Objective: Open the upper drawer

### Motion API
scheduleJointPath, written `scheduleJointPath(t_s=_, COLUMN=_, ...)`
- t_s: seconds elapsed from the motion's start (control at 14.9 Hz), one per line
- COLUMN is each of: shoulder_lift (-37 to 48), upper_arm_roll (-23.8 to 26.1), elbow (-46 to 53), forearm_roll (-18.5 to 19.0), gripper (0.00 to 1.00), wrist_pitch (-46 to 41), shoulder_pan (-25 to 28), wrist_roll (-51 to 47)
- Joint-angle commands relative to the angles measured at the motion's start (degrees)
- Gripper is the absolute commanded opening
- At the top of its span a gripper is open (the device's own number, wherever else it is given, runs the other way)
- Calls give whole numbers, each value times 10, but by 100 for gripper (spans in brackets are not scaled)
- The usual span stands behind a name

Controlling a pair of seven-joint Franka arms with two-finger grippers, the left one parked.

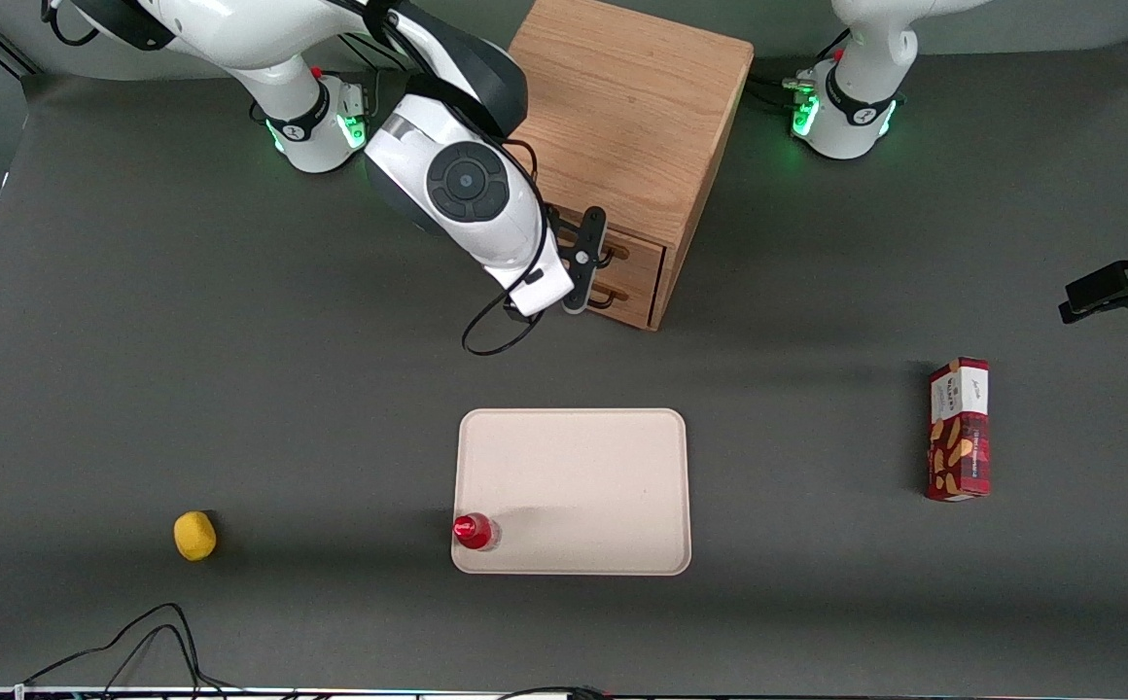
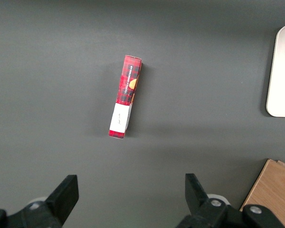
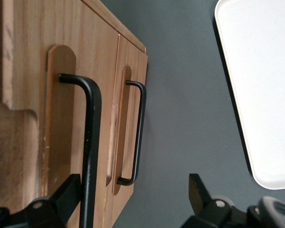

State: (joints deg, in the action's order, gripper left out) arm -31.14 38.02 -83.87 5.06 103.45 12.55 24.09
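The oak cabinet [image 1: 622, 117] stands between the arm bases, with its two drawer fronts facing the front camera. The upper drawer [image 1: 640, 255] looks pushed in; its front [image 3: 61, 118] and black bar handle [image 3: 91, 142] are on the left in the right wrist view. The bottom drawer [image 3: 132, 61] with its own thinner handle [image 3: 138, 133] sits just below it. My right gripper [image 1: 584, 261] is open in front of the drawer fronts. In the wrist view the gripper [image 3: 130, 199] straddles the upper handle, which runs close beside one finger [image 3: 61, 197]. The other finger [image 3: 198, 192] is well apart from it.
A cream tray [image 1: 574, 467] lies nearer the front camera than the cabinet, with a small red bottle [image 1: 474, 531] at its corner. A yellow fruit [image 1: 194, 535] lies toward the working arm's end. A red snack box [image 1: 959, 430] lies toward the parked arm's end.
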Motion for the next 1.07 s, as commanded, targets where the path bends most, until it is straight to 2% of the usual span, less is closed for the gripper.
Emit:
scheduleJointPath(t_s=0.0, shoulder_lift=-7, upper_arm_roll=1, elbow=4, forearm_roll=16, gripper=100, wrist_pitch=9, shoulder_pan=9, wrist_roll=9)
scheduleJointPath(t_s=0.2, shoulder_lift=-7, upper_arm_roll=1, elbow=4, forearm_roll=17, gripper=100, wrist_pitch=12, shoulder_pan=9, wrist_roll=9)
scheduleJointPath(t_s=0.67, shoulder_lift=-29, upper_arm_roll=0, elbow=12, forearm_roll=50, gripper=100, wrist_pitch=25, shoulder_pan=1, wrist_roll=10)
scheduleJointPath(t_s=1.01, shoulder_lift=-33, upper_arm_roll=-1, elbow=27, forearm_roll=50, gripper=100, wrist_pitch=25, shoulder_pan=-8, wrist_roll=17)
